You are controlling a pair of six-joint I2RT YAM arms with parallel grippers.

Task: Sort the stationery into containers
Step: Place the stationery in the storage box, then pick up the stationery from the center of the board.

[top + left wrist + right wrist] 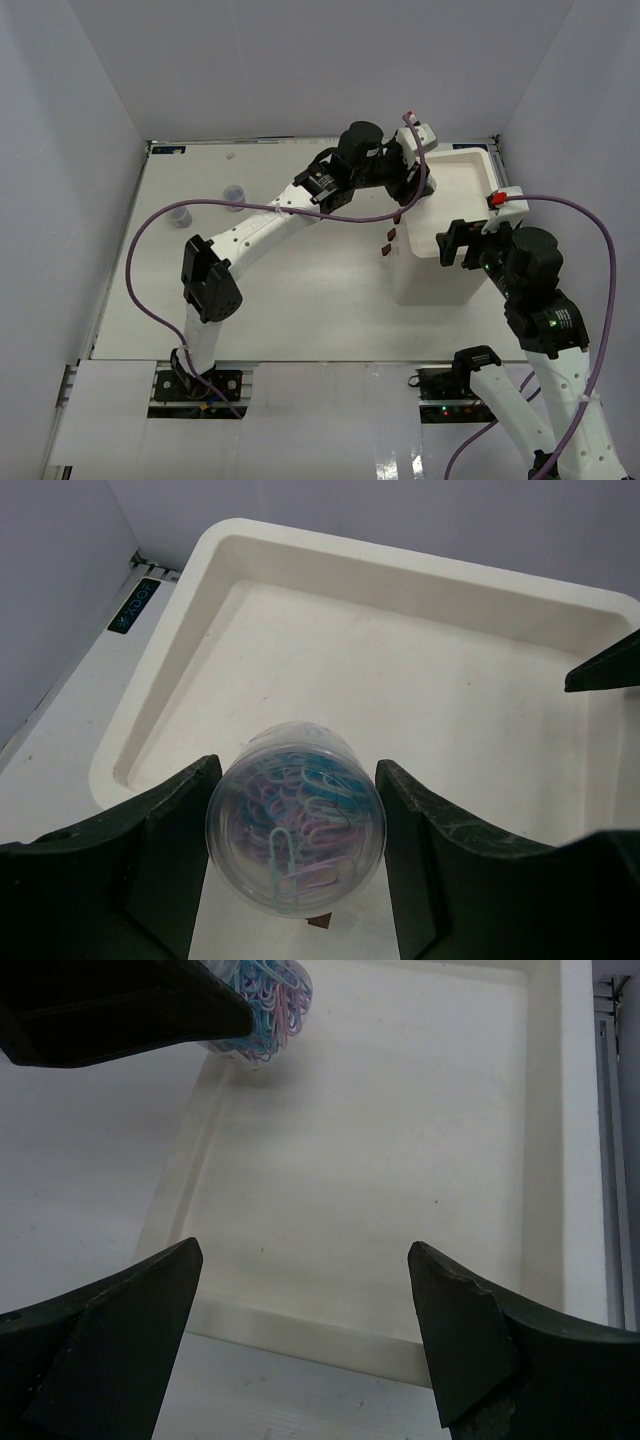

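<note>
My left gripper (411,190) (295,770) is opening around a small round clear jar (296,820) of blue and purple paper clips. It is letting go of the jar at the left rim of the white organiser's (462,185) shallow tray top (300,545). The jar also shows in the right wrist view (268,998), at the tray's far left corner. My right gripper (453,243) (302,1252) is open and empty over the tray's near rim (330,1335). Two more clear jars (233,192) (180,215) stand on the table at the left. Pens, tape ring and band are out of view.
The organiser's drawers face left, with small brown handles (388,243) sticking out. White walls enclose the table on the left, back and right. The left arm and its purple cable (330,215) stretch across the middle of the table.
</note>
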